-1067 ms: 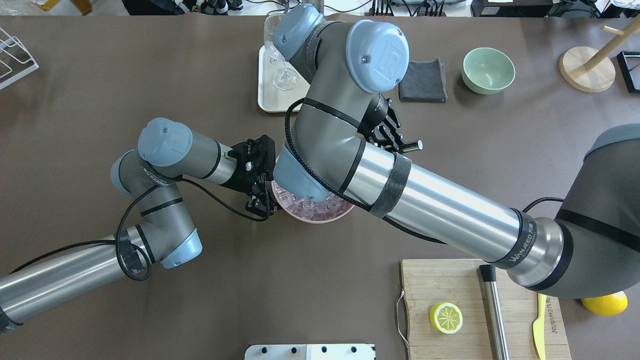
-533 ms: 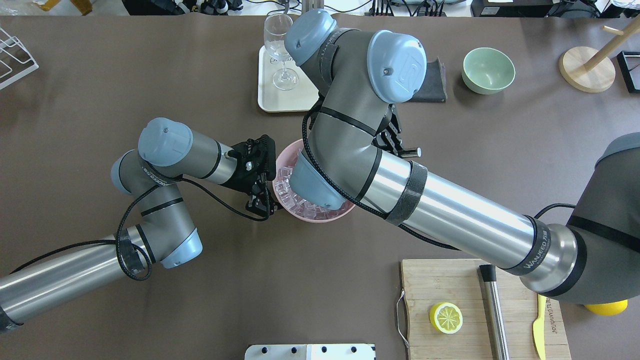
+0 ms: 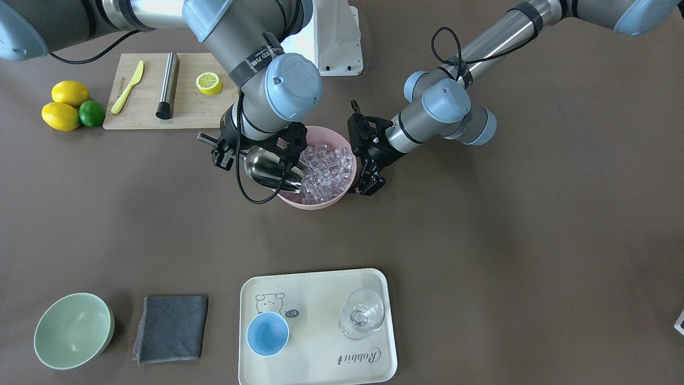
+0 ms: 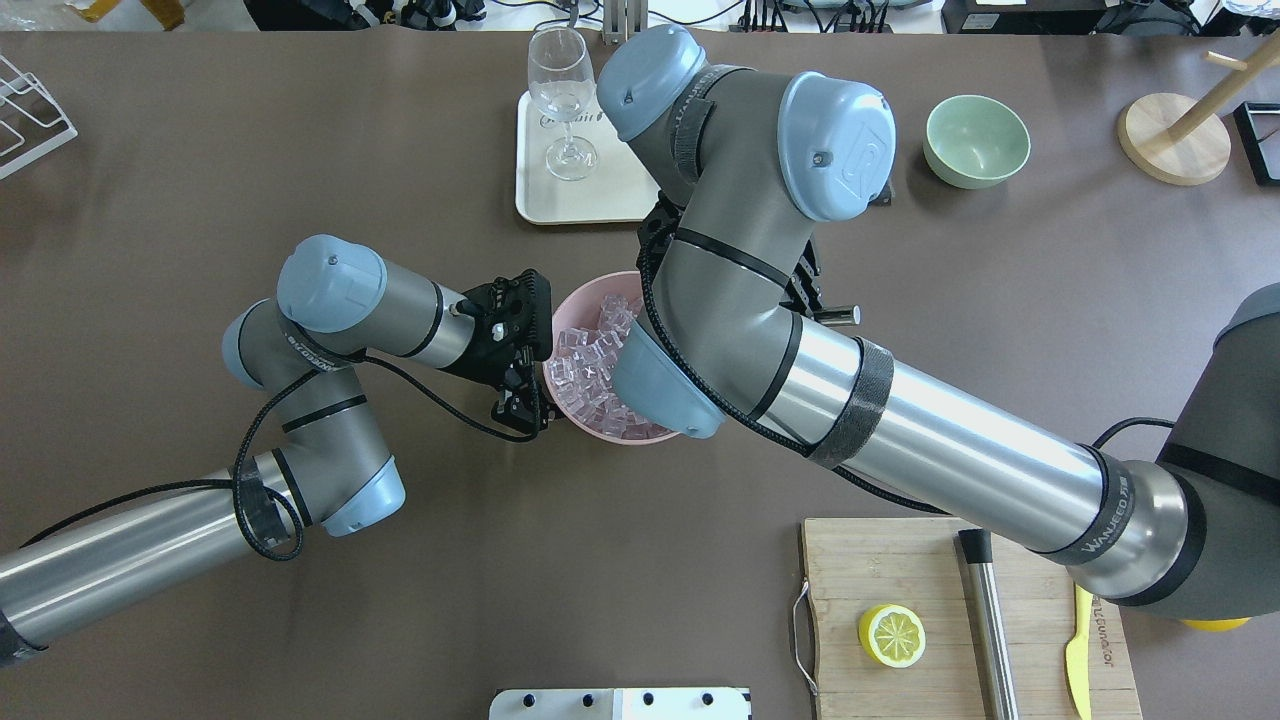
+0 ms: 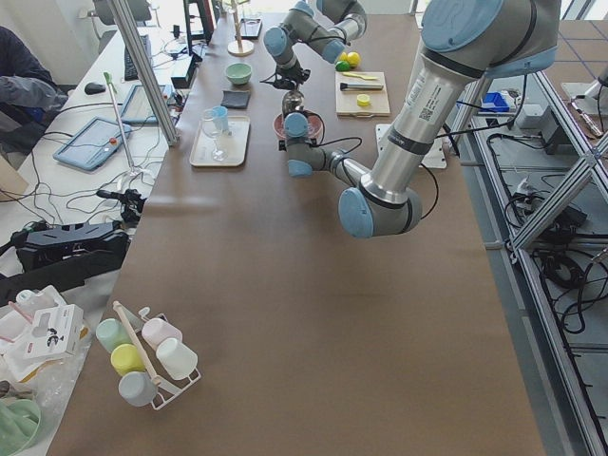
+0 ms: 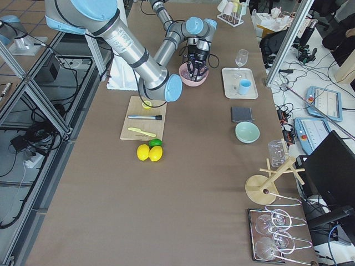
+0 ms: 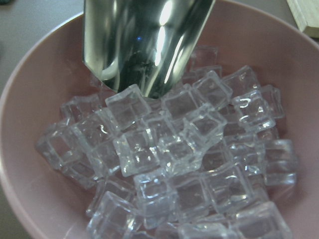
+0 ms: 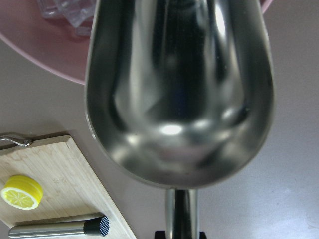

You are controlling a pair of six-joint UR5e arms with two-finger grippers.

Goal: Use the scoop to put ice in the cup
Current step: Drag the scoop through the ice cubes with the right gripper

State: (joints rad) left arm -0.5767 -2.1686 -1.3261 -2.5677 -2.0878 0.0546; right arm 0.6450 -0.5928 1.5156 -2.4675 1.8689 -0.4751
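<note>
The ice (image 3: 328, 171) is heaped in a pink bowl (image 3: 315, 205) at mid-table; it also shows in the overhead view (image 4: 590, 365) and the left wrist view (image 7: 174, 159). My right gripper (image 3: 230, 149) is shut on the handle of the steel scoop (image 3: 272, 170). The scoop's pan (image 8: 179, 89) is empty, and its lip (image 7: 144, 45) touches the ice at the bowl's edge. My left gripper (image 3: 368, 179) sits at the bowl's opposite rim and is wide open. The light-blue cup (image 3: 267, 333) stands empty on a cream tray (image 3: 320, 369), hidden by my right arm in the overhead view.
A clear stemmed glass (image 3: 362, 321) stands on the tray beside the cup. A grey cloth (image 3: 171, 329) and a pale green bowl (image 3: 72, 331) lie to one side. A cutting board (image 3: 187, 115) holds a steel rod, half a lemon and a yellow knife.
My right arm has swung to the right in the overhead view and uncovered more of the ice; the scoop handle's end moved with it. My left arm has not moved.
</note>
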